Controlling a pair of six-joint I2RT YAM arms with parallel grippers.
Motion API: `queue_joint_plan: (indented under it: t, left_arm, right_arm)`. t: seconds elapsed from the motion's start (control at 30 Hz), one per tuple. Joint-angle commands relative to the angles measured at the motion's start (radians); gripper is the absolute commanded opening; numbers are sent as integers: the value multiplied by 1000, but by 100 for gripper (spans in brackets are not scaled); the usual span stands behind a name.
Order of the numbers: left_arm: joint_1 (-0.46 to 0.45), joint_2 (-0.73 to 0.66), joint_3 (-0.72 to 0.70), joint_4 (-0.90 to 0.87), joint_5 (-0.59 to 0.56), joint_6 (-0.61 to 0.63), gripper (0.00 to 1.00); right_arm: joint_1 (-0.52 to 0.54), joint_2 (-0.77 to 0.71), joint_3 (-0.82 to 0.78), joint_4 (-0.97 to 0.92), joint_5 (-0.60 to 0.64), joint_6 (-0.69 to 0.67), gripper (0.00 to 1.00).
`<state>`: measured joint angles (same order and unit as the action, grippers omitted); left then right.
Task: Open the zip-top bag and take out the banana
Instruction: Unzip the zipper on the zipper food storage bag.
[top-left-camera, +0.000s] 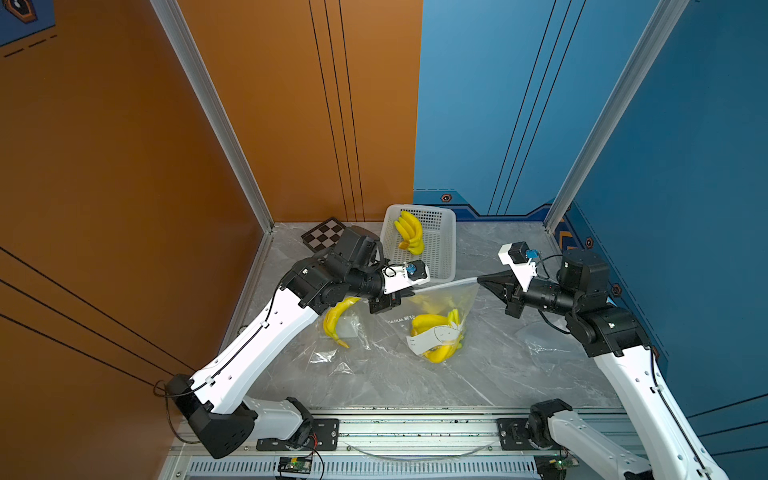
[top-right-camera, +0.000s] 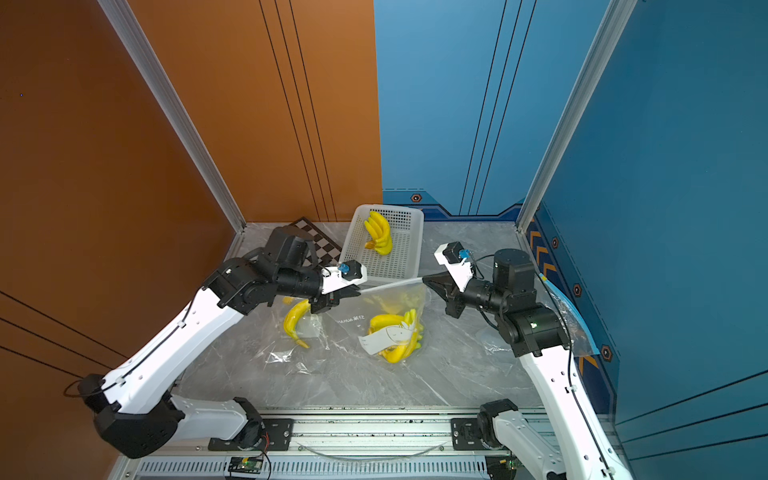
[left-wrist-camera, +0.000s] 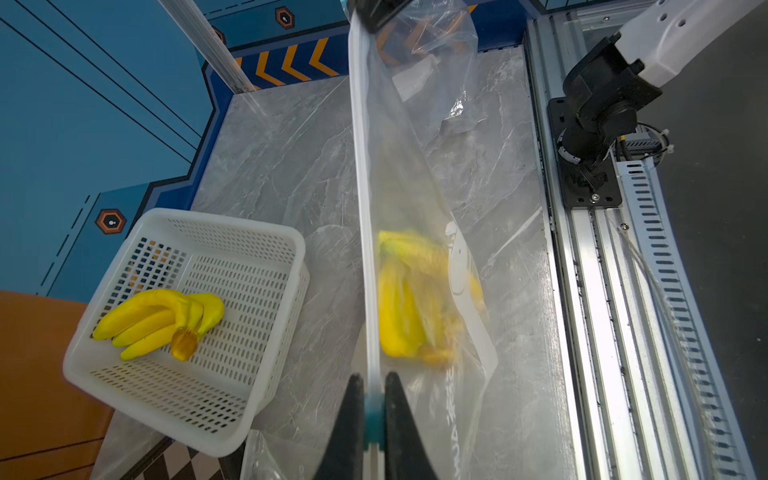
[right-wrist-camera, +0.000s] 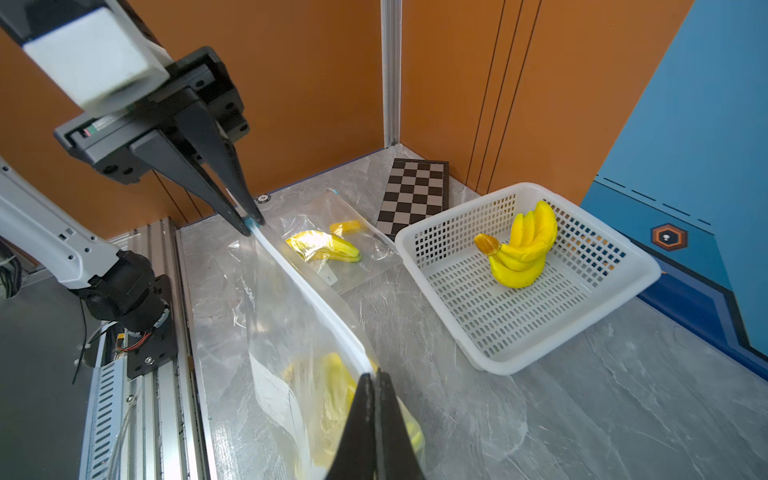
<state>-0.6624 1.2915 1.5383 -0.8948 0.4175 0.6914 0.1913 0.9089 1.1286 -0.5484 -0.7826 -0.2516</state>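
Your zip-top bag (top-left-camera: 442, 297) hangs over mid-table, its zip strip stretched taut between both claws. The bananas (top-left-camera: 434, 324) sit inside at its low end, behind a white card. Grey print on the film shows mirrored, with "HUA" legible and the rest unreadable. The left claw (left-wrist-camera: 371, 379) is clenched on the strip's blue end, the right claw (right-wrist-camera: 372, 376) on the opposite end. At 12 o'clock a white basket (top-left-camera: 454, 245) holds another bunch (top-left-camera: 409, 232). At 9 o'clock lies a second bagged banana (top-left-camera: 337, 320).

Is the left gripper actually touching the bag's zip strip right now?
Touching. The left wrist view shows the left gripper shut on the zip strip of the zip-top bag, one finger pressed against each side of it.
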Motion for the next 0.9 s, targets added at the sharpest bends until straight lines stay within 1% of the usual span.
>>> queue_joint_plan:
  t: [0.0, 0.2, 0.3, 0.47, 0.63, 0.67, 0.73, 0.77, 0.83, 0.87]
  left_arm:
    - [26, -74, -52, -112, -39, -4, 0]
    - [51, -179, -145, -163, -55, -15, 0]
    - [62, -219, -169, -178, -57, -23, 0]
    - [70, -248, -176, -197, -68, -20, 0]
    - [59, -237, -166, -197, -46, -25, 0]
    - [51, -227, -155, -197, -46, -27, 0]
    - [34, -205, -130, -197, -50, -33, 0]
    - [22, -191, -110, -196, -46, -38, 0]
    - [-11, -156, -77, -196, -37, -42, 0]
    - [-32, -133, -61, -195, -37, -42, 0]
  right_arm:
    - [-28, -19, -18, 33, 26, 21, 0]
    - [-54, -20, -23, 33, 30, 24, 0]
    - [-47, -11, -19, 33, 18, 29, 0]
    - [-49, -2, -13, 33, 28, 31, 0]
    - [-26, 19, 1, 25, -31, 61, 0]
    - [-11, 26, 15, 14, -27, 74, 8]
    - [29, 36, 63, -23, 7, 82, 42]
    - [61, 41, 100, -54, 55, 72, 51]
    - [129, 63, 176, -143, 113, 25, 59]
    - [159, 81, 214, -193, 133, 2, 61]
